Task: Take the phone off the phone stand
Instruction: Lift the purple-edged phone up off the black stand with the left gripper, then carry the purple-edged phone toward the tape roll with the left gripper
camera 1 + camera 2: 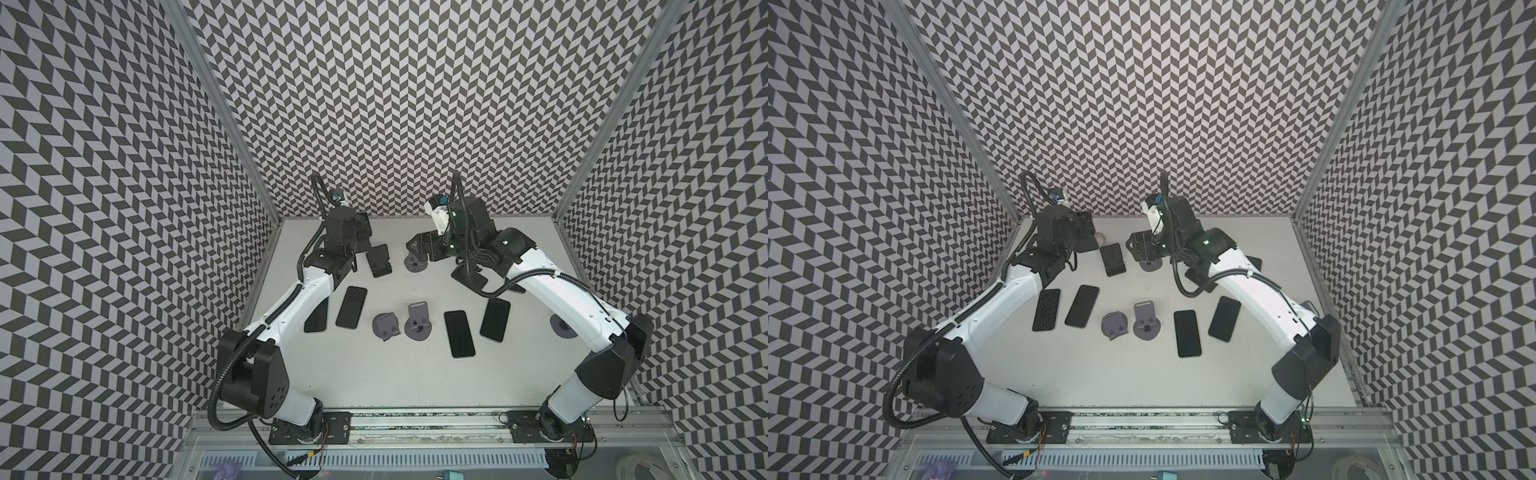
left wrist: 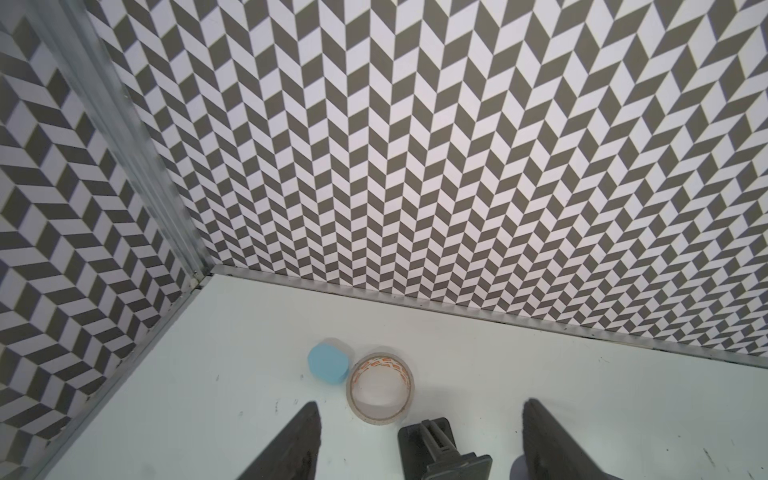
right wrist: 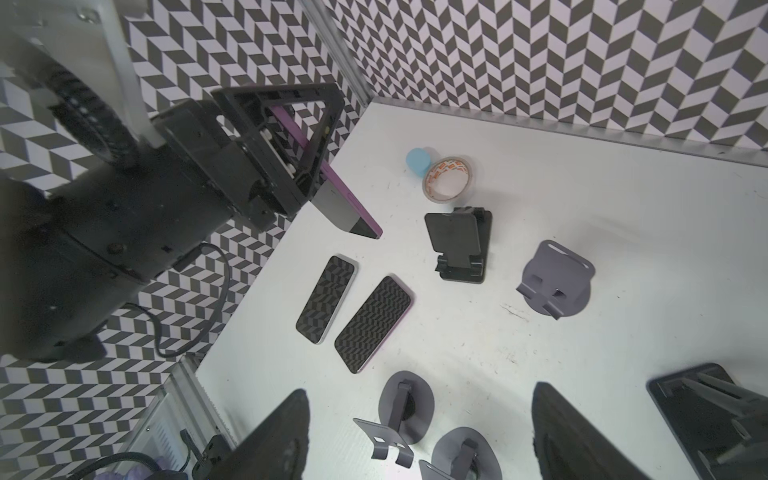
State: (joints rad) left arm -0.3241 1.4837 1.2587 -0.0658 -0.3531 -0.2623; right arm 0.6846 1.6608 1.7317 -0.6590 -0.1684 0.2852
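Left jaws clamp the phone (image 3: 340, 208), apart from the black stand (image 3: 457, 245); right jaws gape, empty

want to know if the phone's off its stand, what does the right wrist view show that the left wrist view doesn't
Only right wrist: the left gripper clamped on a black, purple-edged phone, apart from any stand; two flat phones mirroring the chevron-patterned wall; grey round-based stands. Only left wrist: that gripper's own dark fingertips. Both: pale blue round cap, clear tape roll, empty black folding stand, white table, that wall.
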